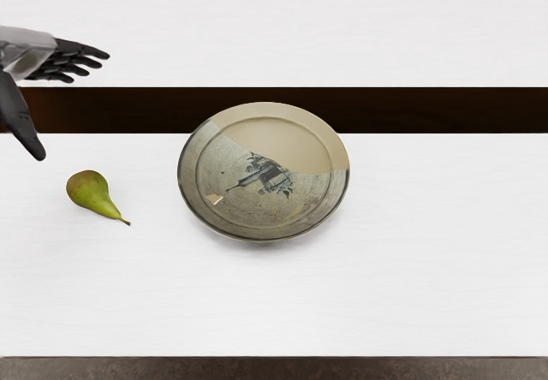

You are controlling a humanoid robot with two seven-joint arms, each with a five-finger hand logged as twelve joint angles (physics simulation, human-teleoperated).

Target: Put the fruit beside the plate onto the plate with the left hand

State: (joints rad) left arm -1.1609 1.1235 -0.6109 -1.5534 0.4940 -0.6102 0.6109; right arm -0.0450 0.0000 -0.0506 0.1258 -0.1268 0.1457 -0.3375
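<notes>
Near the table's [385,269] left edge your pear [90,192] lay apart from the plate [190,193], and your left hand [47,63] hung farther back, fingers spread, holding nothing, so grasping and placing were both undone.

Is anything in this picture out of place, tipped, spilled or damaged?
Nothing stands out. The pear lies on its side, left of the plate and apart from it. The plate sits flat and whole; its dark centre mark looks like painted decoration, not a spill.
</notes>
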